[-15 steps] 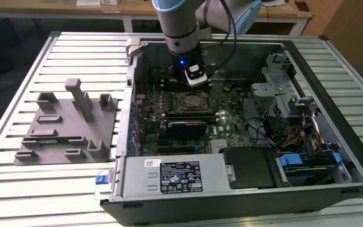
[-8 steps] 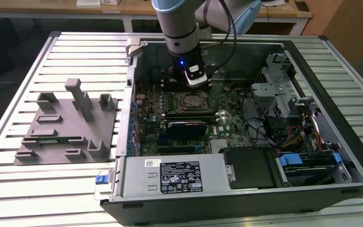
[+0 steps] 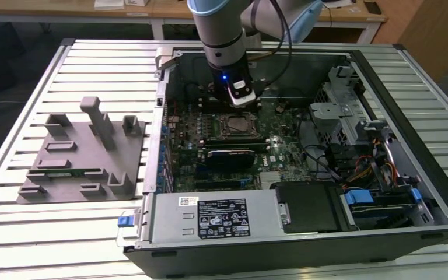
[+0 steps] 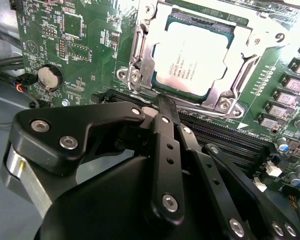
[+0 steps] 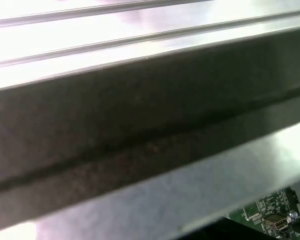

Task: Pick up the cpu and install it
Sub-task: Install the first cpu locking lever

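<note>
The gripper [image 4: 162, 102] hangs over the motherboard [image 3: 208, 125] inside the open computer case [image 3: 410, 105]. In the second wrist view its dark fingers [image 4: 166, 125] lie pressed together, tips meeting with no gap and nothing between them, just beside the near edge of the socket [image 4: 140, 65].

The chip [image 4: 195, 55] already sits in that socket — flat, silver plate up, ringed by the metal frame on all sides. In the exterior view the same socket [image 3: 234, 125] lies just below the arm's tool end [image 3: 241, 93], near the middle of the board.

So the carrying looks done; I'd judge the work to be at the seating or locking stage, the fingertips being nearest the frame's near rail. Any further contact there would call for a light, straight press — the pins under a chip bend easily, and a sideways shove could skew it.

The chip is close to square, so no real long axis. Its edges run parallel with the frame, and its faint print runs slantwise across the second wrist view.
</note>
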Motion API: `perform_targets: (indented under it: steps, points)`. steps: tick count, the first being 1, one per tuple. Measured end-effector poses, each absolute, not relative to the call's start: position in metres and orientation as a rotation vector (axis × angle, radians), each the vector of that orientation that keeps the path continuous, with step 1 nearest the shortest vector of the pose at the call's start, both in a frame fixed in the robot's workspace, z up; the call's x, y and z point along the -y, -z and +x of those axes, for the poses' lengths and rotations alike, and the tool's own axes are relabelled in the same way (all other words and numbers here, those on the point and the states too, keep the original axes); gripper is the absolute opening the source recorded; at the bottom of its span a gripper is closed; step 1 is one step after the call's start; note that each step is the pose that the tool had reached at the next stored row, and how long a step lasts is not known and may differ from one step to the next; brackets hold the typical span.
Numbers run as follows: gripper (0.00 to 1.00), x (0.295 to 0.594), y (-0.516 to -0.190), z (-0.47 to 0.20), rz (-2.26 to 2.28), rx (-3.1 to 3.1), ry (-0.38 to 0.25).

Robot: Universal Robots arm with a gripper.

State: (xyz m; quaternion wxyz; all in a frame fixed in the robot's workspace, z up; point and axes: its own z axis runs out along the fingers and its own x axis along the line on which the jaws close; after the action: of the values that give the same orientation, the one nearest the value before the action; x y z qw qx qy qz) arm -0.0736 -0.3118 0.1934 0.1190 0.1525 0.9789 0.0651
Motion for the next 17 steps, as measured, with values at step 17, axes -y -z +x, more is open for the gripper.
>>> perform_targets:
  steps: [17]
  points:
    - [0.11,0.3107,-0.2026,-0.0736,0.497,-2.851,-0.185]
